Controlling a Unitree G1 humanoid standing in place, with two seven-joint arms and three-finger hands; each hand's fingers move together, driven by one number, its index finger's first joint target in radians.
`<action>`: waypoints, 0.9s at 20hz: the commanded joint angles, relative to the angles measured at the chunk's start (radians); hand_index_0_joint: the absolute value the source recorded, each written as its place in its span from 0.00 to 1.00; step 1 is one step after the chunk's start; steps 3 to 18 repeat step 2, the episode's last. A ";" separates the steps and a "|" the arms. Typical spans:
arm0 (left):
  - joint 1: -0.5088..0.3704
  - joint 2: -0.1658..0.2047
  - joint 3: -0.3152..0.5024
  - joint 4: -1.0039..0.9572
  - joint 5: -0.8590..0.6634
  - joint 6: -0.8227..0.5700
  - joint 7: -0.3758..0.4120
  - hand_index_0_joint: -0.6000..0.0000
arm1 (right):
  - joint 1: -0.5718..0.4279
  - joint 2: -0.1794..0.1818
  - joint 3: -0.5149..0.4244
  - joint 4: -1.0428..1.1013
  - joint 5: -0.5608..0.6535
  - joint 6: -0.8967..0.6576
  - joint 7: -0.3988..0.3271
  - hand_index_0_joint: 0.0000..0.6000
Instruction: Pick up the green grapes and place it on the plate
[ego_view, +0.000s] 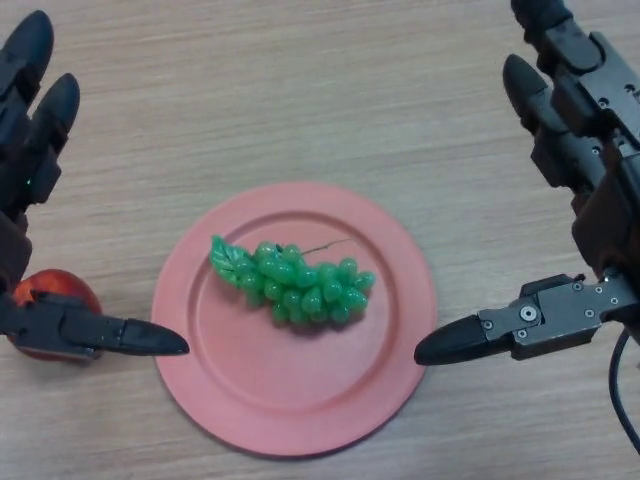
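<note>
A bunch of green grapes (298, 281) with a leaf and thin stem lies in the middle of a round pink plate (240, 395) on the wooden table. My left hand (35, 140) is at the left edge, fingers straight, its thumb pointing toward the plate's left rim. My right hand (580, 150) is at the right edge, fingers straight, its thumb tip at the plate's right rim. Both hands are open, empty and apart from the grapes.
A red apple-like fruit (55, 292) sits on the table just left of the plate, partly hidden under my left thumb. The wooden tabletop (300, 90) stretches behind the plate.
</note>
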 joint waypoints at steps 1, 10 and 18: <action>-0.030 0.044 0.052 -0.062 0.013 -0.074 0.016 1.00 | -0.041 -0.006 -0.050 -0.052 0.054 -0.088 -0.022 0.00; -0.032 0.047 0.054 -0.062 0.011 -0.074 0.008 1.00 | -0.042 -0.011 -0.057 -0.049 0.066 -0.090 -0.026 0.00; -0.032 0.047 0.054 -0.062 0.011 -0.074 0.008 1.00 | -0.042 -0.011 -0.057 -0.049 0.066 -0.090 -0.026 0.00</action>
